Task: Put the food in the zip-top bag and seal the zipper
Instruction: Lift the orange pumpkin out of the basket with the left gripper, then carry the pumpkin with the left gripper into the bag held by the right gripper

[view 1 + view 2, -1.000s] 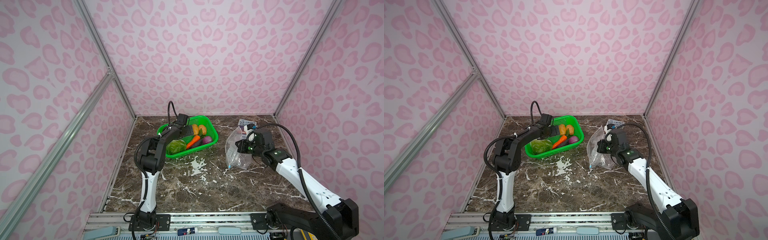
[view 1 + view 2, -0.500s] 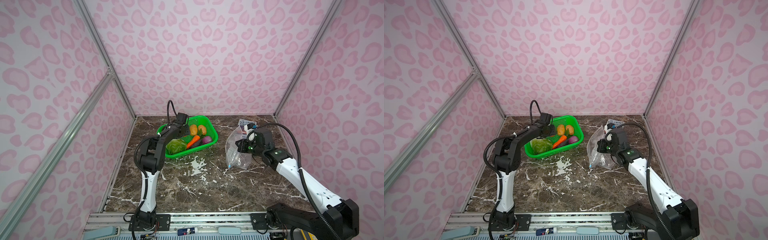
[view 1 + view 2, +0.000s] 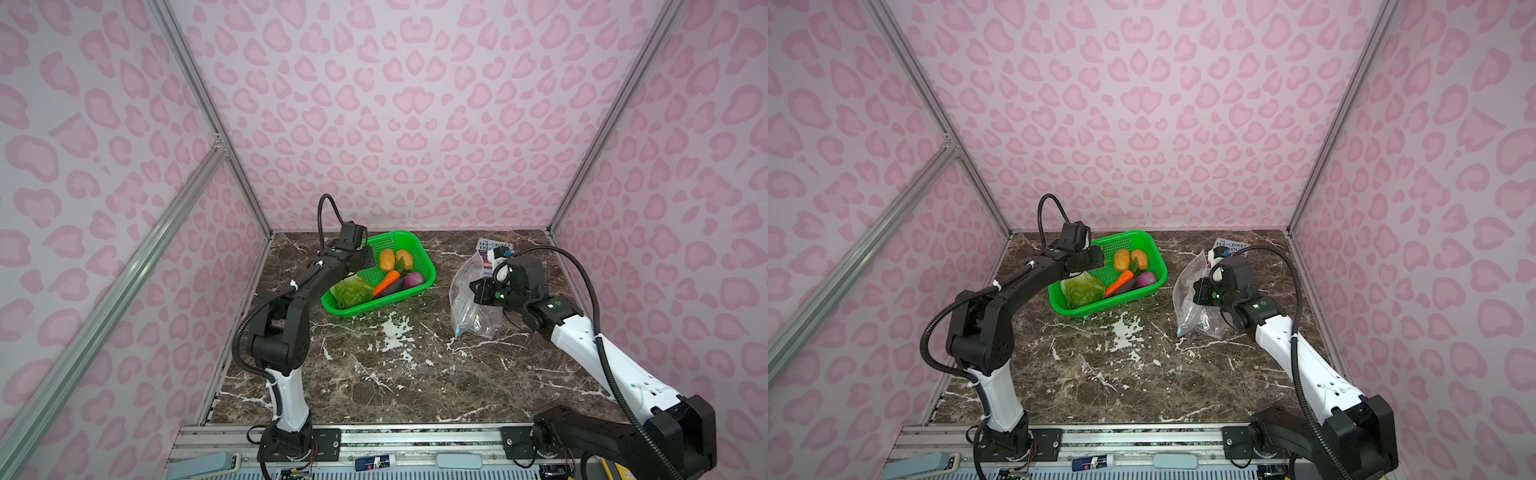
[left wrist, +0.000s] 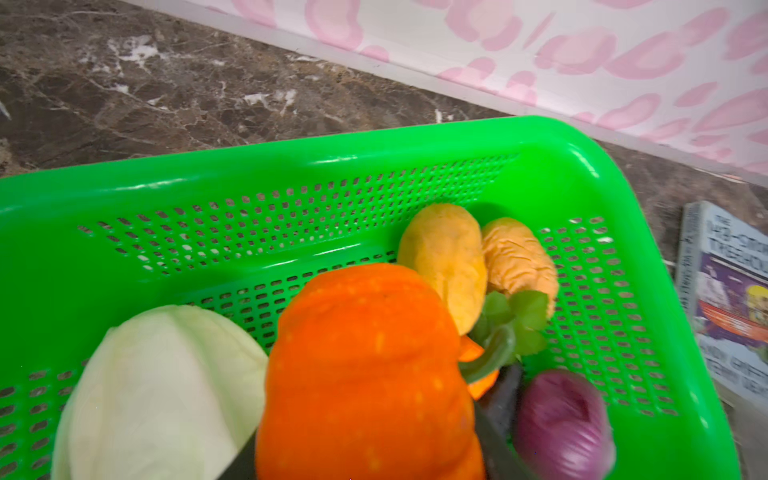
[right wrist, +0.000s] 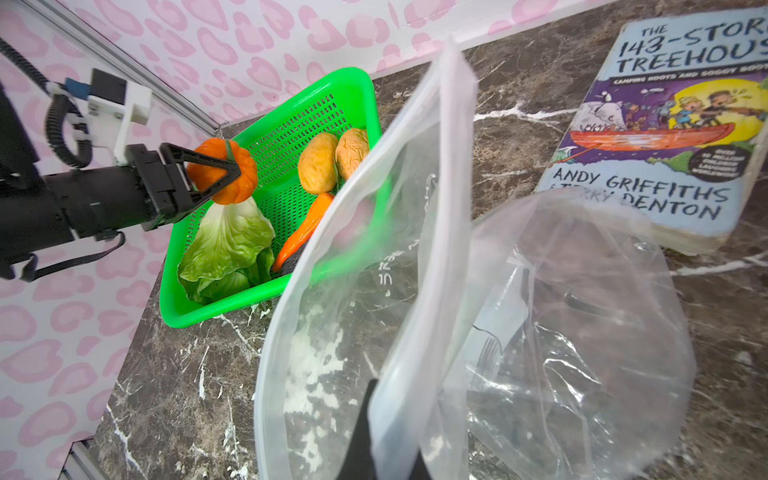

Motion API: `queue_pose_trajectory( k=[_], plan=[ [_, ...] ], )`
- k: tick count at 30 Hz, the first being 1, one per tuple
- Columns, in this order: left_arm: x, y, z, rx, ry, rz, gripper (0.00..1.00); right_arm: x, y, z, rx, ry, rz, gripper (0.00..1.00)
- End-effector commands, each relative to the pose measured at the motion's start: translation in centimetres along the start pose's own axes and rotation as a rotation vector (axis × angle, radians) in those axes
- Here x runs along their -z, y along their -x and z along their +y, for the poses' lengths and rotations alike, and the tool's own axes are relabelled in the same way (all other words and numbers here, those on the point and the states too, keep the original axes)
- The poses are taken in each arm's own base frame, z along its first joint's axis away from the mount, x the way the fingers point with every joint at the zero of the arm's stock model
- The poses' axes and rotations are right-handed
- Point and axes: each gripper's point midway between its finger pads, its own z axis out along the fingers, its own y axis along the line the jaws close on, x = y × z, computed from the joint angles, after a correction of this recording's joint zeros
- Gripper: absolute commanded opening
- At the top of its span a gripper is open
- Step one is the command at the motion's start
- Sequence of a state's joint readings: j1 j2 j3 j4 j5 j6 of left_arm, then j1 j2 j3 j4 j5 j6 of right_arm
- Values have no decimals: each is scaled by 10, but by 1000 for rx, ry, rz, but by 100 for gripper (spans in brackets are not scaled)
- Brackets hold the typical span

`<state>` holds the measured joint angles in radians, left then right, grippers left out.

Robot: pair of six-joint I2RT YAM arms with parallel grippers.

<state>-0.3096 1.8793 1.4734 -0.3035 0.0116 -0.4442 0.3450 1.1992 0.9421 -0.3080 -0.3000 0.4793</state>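
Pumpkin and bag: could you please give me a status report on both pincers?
Left pincer shut on pumpkin, above green basket. Right pincer shut on zip-top bag rim, mouth held open. Book beside bag, not between basket and bag.

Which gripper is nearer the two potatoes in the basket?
Left. The left gripper, clamped on the pumpkin, sits over the green basket beside the potatoes; the right gripper is outside it, pinching the zip-top bag.
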Motion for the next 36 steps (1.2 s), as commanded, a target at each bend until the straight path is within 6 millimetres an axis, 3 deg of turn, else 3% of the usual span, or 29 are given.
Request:
queue_pose_trajectory(
  k=[1, 9, 10, 14, 19, 22, 25, 30, 36],
  plan=[
    [19, -2, -34, -29, -179, 16, 40, -4, 8, 6, -4, 32, -32, 0],
    [88, -17, -106, -76, -488, 21, 41, -9, 18, 12, -6, 58, -60, 0],
    [92, -30, -111, -83, -507, 42, 41, -9, 19, 12, -8, 59, -62, 0],
    [125, -47, -147, -143, -606, 36, 41, -12, 18, 11, -15, 55, -60, 0],
    [165, -78, -208, -287, -791, 54, 42, -13, 18, 12, -28, 68, -60, 0],
    [178, -94, -235, -357, -863, 66, 42, -11, 18, 15, -35, 82, -62, 0],
    [184, -100, -254, -392, -899, 71, 42, -7, 18, 17, -33, 90, -66, 0],
    [172, -107, -270, -393, -904, 92, 42, 6, 15, 21, -22, 107, -80, 0],
    [140, -115, -264, -350, -791, 119, 42, 23, 16, 25, -5, 124, -116, 0]
  ],
)
